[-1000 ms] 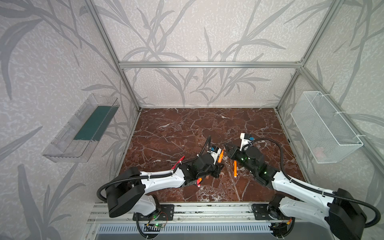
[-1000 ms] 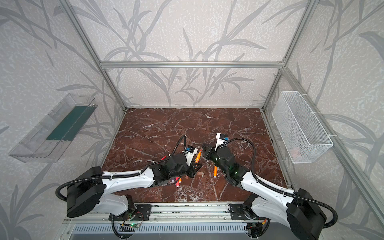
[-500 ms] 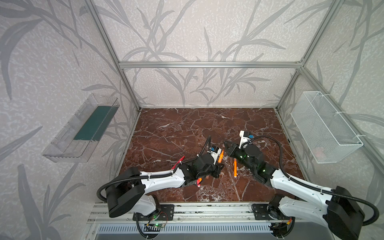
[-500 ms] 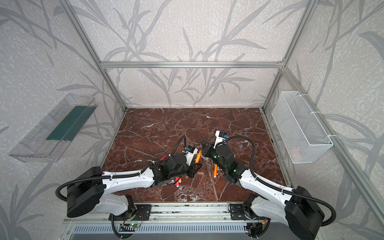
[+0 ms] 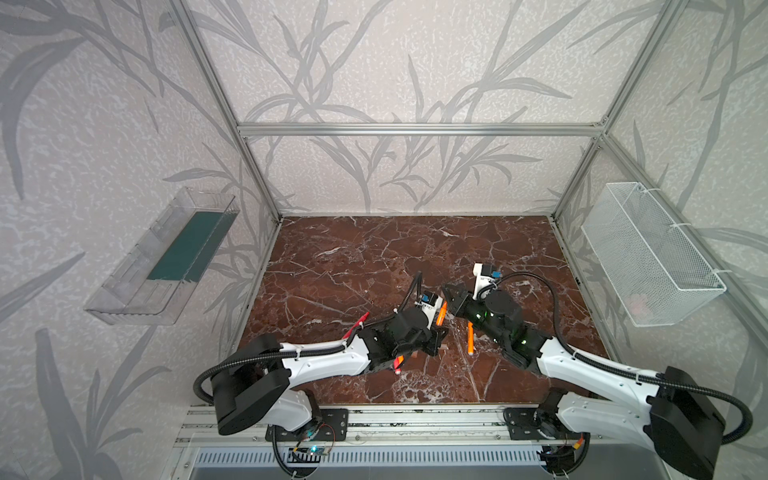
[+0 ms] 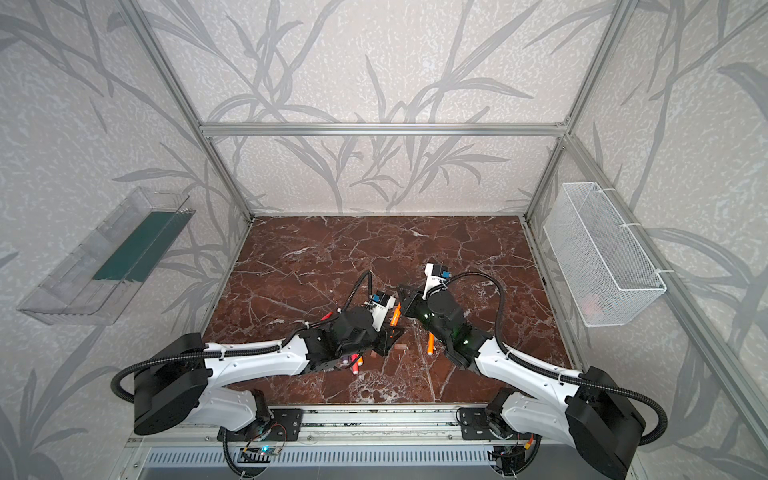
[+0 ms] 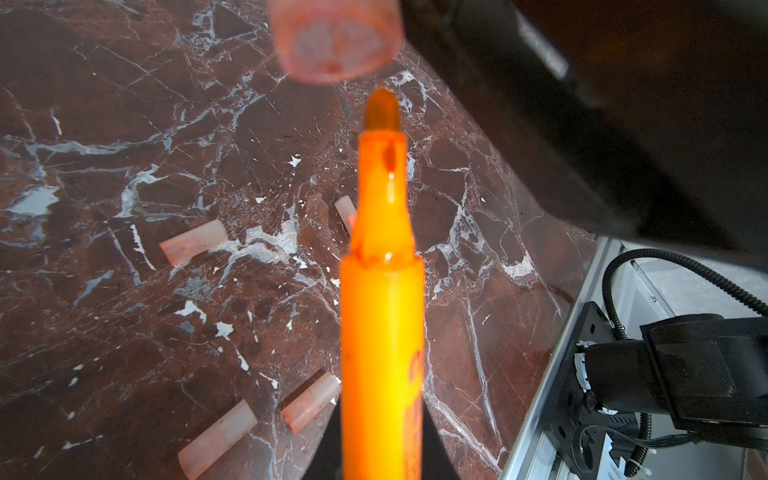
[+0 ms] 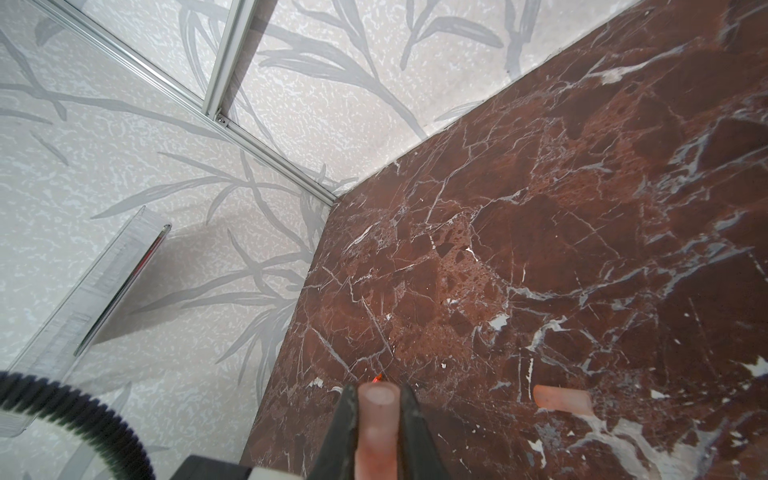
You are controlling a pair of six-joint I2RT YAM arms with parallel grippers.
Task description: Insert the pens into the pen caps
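Orange pen (image 7: 381, 332) and held cap (image 7: 334, 37) seem closer together now

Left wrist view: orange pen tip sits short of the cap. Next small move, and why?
Probably nudge the orange pen sideways to centre its tip on the cap, before pushing in. Left gripper is shut on the pen, right gripper on the cap; tip and cap are apart, and the tip looks aimed nearer the rim than the opening's middle.

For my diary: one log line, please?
left end effector: shut on orange pen | right end effector: shut on cap | pen tip outside cap
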